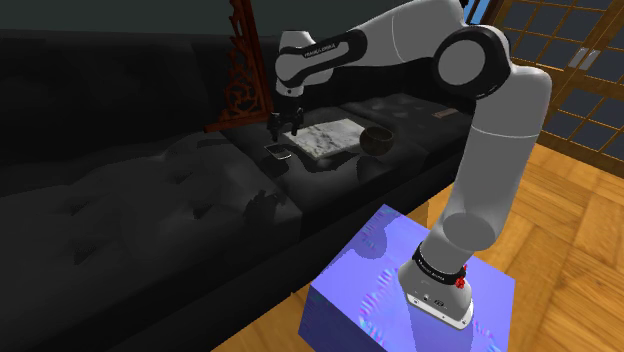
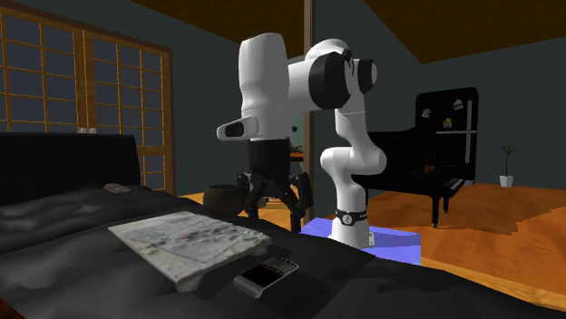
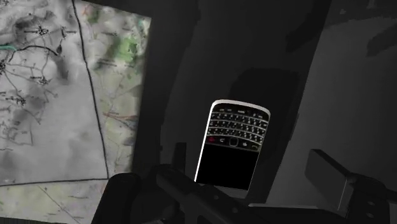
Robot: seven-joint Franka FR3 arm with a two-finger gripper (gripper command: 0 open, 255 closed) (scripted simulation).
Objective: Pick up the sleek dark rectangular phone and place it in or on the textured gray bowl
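While the gripper [image 1: 283, 128] hangs with fingers [image 3: 327, 175] spread and empty, the phone [image 3: 232, 143] lies flat on the dark sofa [image 1: 150, 200] almost directly beneath it, long axis crossing the line between the fingers, which favours a straight descent.

Home, looks like a living room. Long dark tufted sofa [image 1: 120, 200] serves as the work surface, on a wood parquet floor [image 1: 575, 215]. Wood-framed lattice glass doors [image 2: 54, 86] run along one wall. Black grand piano [image 2: 449, 136] at the far side, small potted plant [image 2: 506, 178] near it. Carved reddish wooden panel [image 1: 243, 70] on the sofa. Dark walls [image 2: 508, 82], wooden ceiling [image 2: 453, 23].
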